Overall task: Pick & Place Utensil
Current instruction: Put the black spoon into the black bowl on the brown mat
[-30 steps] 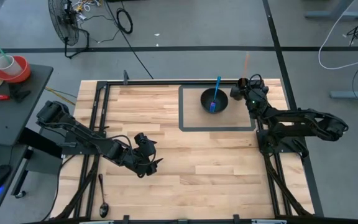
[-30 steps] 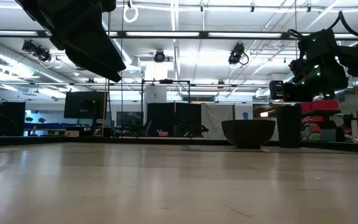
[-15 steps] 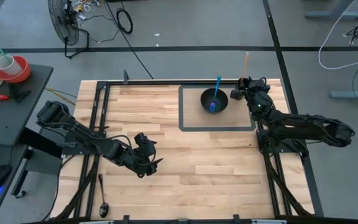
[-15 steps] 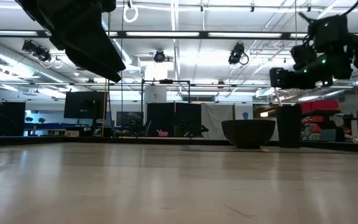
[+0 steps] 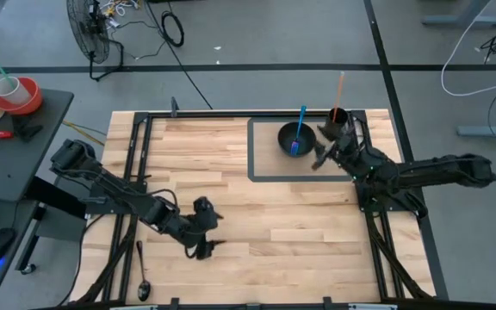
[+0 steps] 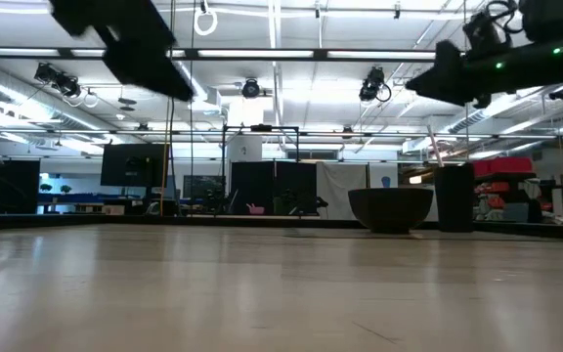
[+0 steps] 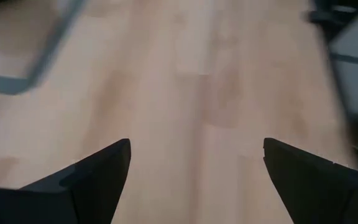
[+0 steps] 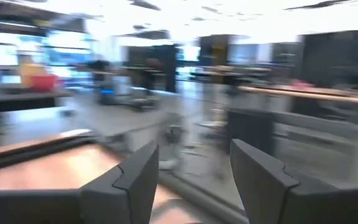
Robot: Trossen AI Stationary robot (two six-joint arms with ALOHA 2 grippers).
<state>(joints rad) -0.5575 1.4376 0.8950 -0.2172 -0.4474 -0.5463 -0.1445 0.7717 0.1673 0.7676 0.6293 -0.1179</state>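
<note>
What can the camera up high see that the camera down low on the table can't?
Only the high view shows the blue utensil lying in the black bowl, the orange stick standing in the dark cup, and the dark spoon near the table's edge. Only the low view shows the room behind, with its ceiling lights. Both show the bowl, the cup and the wooden table.

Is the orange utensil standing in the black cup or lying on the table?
In the cup: the orange utensil stands upright in the black cup, beside the bowl.
</note>
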